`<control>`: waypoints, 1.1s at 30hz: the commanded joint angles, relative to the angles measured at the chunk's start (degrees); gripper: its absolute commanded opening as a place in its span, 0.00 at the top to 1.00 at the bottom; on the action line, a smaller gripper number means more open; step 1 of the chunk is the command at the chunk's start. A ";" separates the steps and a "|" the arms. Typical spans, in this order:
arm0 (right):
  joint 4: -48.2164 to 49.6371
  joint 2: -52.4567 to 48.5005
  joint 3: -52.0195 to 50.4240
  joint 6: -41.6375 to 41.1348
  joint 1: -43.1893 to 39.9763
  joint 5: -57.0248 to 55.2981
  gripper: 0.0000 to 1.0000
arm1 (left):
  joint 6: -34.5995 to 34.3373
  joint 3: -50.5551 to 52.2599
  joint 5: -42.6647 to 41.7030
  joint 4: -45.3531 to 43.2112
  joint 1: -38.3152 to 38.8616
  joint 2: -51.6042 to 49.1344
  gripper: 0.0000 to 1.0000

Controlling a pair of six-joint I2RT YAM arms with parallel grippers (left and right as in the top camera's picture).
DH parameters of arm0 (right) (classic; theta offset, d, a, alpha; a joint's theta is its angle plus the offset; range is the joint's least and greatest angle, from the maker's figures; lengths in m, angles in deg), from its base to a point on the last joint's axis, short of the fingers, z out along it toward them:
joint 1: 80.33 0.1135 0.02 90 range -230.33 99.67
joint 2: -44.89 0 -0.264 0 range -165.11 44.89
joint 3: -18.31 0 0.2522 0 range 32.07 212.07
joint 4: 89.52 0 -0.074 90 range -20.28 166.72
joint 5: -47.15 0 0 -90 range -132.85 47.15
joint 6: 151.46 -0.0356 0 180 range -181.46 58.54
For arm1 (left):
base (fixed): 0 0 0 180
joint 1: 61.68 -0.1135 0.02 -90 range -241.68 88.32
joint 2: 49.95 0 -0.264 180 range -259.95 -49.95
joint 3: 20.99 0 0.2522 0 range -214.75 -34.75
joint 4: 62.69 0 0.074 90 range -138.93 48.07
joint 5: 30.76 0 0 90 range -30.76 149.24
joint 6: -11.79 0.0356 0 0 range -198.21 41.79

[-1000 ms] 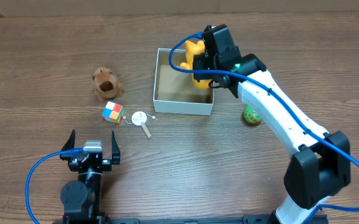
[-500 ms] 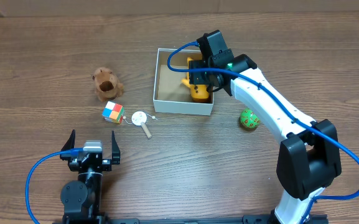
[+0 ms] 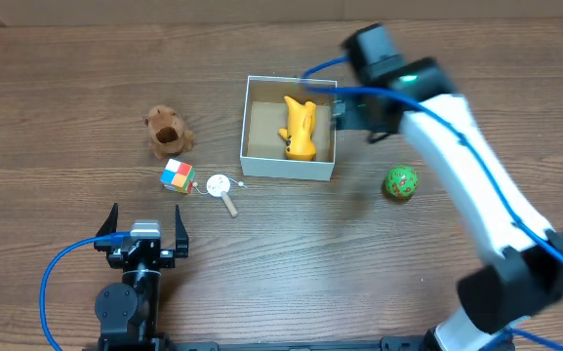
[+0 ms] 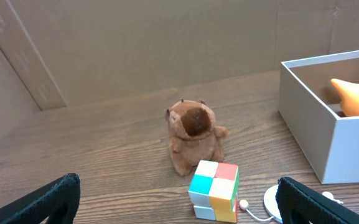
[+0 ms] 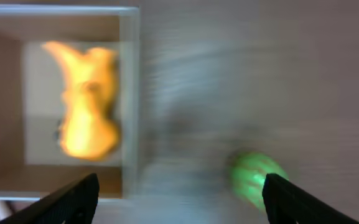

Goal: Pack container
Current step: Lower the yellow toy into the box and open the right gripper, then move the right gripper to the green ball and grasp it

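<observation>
Since a second ago the right arm has pulled back from over the container (image 3: 286, 168) toward the desk's (image 3: 66, 78) right far quarter, and the yellow toy (image 3: 300, 129) it then carried now lies loose inside the box. At the near edge, left of centre, the left gripper (image 3: 145, 221) sits low with its fingers spread fully and nothing between them. Farther in is a small white disc (image 3: 219, 182) on a short stick, with a multicoloured cube (image 3: 177, 176) just beside it on the left. A green ball (image 3: 400, 182) rests alone at about the same depth on the right side of the desk, clear of the box's right wall. A brown plush animal (image 3: 168, 130) stands behind the cube, close to it and facing the near edge. The container stands about mid-desk toward the far edge, square and open-topped, with white walls and a brown floor. Its only content is the yellow toy, lying lengthwise in the right half close to the right wall; whether it touches that wall cannot be told. The left half of the floor is bare. The right gripper (image 5: 179, 200) hangs above the desk just outside the container's right wall, with its jaws wide apart and gripping nothing. The wrist view is blurred.
</observation>
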 commanded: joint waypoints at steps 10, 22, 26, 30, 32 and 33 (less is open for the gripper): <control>5.53 1.29 -13.60 4.55 -14.93 5.05 0.14 | 0.63 0.20 -0.68 -0.09 -0.33 0.59 0.00; 17.38 1.18 -31.74 4.50 -15.69 11.43 0.14 | 0.63 0.20 -0.66 -0.09 -0.33 0.59 0.00; 21.00 1.11 -34.75 4.50 -15.69 11.43 0.14 | 0.63 0.20 -0.68 -0.09 -0.33 0.59 0.00; 24.83 1.01 -37.99 4.50 -15.69 11.50 0.15 | 0.63 0.20 -0.66 -0.09 -0.33 0.59 0.00; 25.97 1.01 -39.08 4.50 -15.69 11.85 0.21 | 0.63 0.20 -0.66 -0.09 -0.33 0.59 0.00; 26.25 1.01 -39.32 4.52 -15.69 12.09 0.30 | 0.63 0.20 -0.66 -0.09 -0.33 0.59 0.00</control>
